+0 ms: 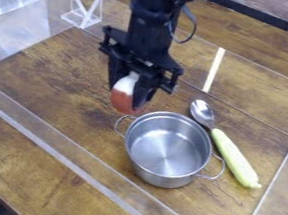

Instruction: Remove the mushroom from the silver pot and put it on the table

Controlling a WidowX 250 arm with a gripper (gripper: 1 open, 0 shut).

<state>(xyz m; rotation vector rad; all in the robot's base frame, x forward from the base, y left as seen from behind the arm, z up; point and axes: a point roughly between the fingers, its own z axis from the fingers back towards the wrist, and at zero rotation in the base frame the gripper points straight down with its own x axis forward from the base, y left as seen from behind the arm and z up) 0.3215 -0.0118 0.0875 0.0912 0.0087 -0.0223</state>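
The mushroom (125,94), red-brown cap down and white stem up, hangs between the fingers of my gripper (131,86), which is shut on it. It is held a little above the brown wood table (55,87), just left of and behind the silver pot (170,151). The pot stands empty at the front middle, its two loop handles showing. The black arm comes down from the top of the view.
A long yellow-green vegetable (234,157) lies right of the pot. A small metal spoon (203,112) lies behind it. Clear acrylic walls (121,192) edge the table at front, left and right. A clear stand (80,12) sits at the back left.
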